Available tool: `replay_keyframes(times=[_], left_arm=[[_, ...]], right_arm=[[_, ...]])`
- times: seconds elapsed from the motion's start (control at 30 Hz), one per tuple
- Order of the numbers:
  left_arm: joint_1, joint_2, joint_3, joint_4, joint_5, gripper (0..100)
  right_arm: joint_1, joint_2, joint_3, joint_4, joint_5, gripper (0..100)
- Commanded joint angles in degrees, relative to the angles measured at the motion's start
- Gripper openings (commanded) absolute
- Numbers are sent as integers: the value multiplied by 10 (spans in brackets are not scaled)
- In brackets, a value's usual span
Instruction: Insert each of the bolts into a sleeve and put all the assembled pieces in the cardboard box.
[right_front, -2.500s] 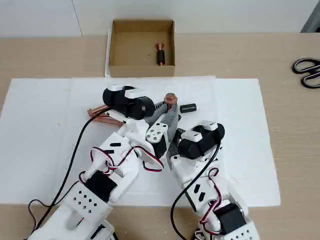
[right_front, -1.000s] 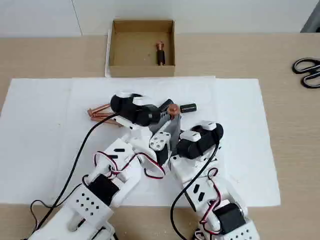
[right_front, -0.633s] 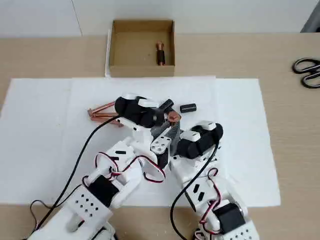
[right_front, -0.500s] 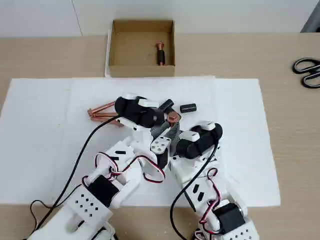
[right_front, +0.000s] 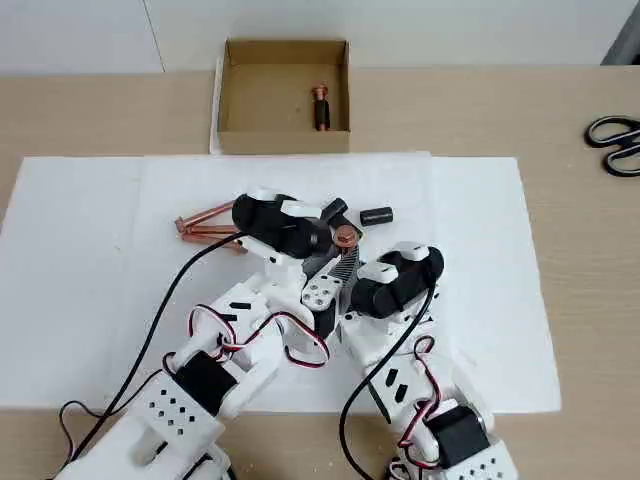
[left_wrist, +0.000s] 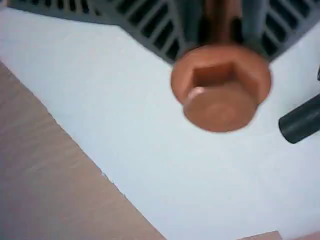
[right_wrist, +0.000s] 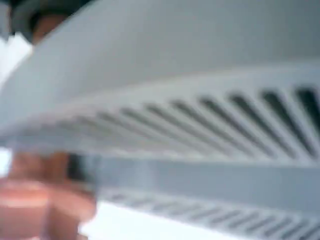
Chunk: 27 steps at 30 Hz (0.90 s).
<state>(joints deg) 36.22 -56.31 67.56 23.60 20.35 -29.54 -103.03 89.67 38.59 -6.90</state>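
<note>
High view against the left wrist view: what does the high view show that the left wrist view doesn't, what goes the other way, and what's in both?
Only the high view: the cardboard box with one assembled piece inside, loose bolts on the paper, and scissors on the bare table. Only the left wrist view: the hexagon on the head of the held bolt, and its shank pinched by the left gripper between ribbed fingers. Both: that bolt, the white paper and the wooden table.
</note>
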Motion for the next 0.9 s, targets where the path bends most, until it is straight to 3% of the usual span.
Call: replay_keyframes(times=[0.0, 0.47, 0.87], left_arm=[[9, 0, -3, 8, -11, 6], [10, 0, -24, 88, -11, 6], [27, -2, -25, 91, -11, 9]], right_arm=[[-1, -9, -11, -14, -6, 5], [-1, -9, -13, -17, -5, 5], [-1, -9, -24, -14, -4, 5]])
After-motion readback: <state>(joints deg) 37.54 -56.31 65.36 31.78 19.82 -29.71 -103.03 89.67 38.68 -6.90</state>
